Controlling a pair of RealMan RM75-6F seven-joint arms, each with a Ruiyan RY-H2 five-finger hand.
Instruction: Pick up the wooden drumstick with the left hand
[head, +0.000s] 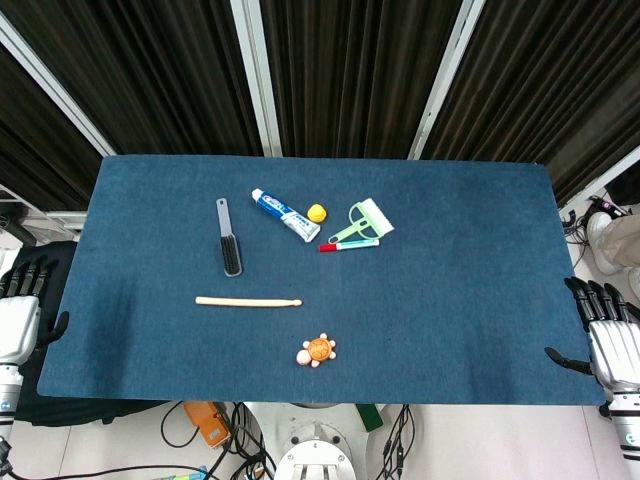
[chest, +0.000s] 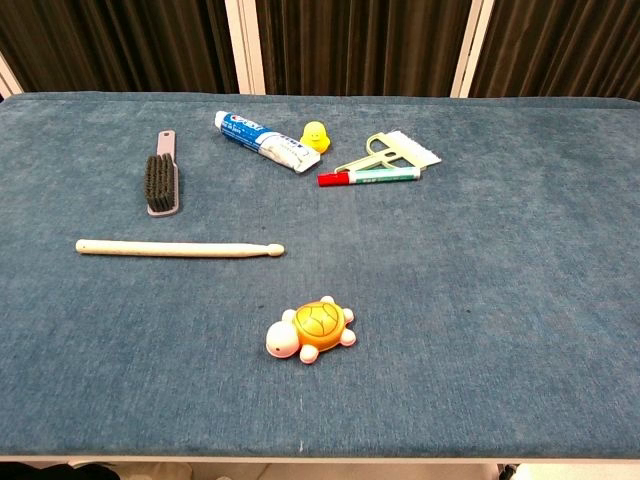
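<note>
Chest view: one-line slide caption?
Wooden drumstick lies untouched on the blue table, between brush and turtle toy; no hand in frame.

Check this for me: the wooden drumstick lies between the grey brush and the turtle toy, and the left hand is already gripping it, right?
Not quite. The wooden drumstick does lie between the grey brush and turtle toy, but the head view shows the left hand empty, off the table's edge.
</note>
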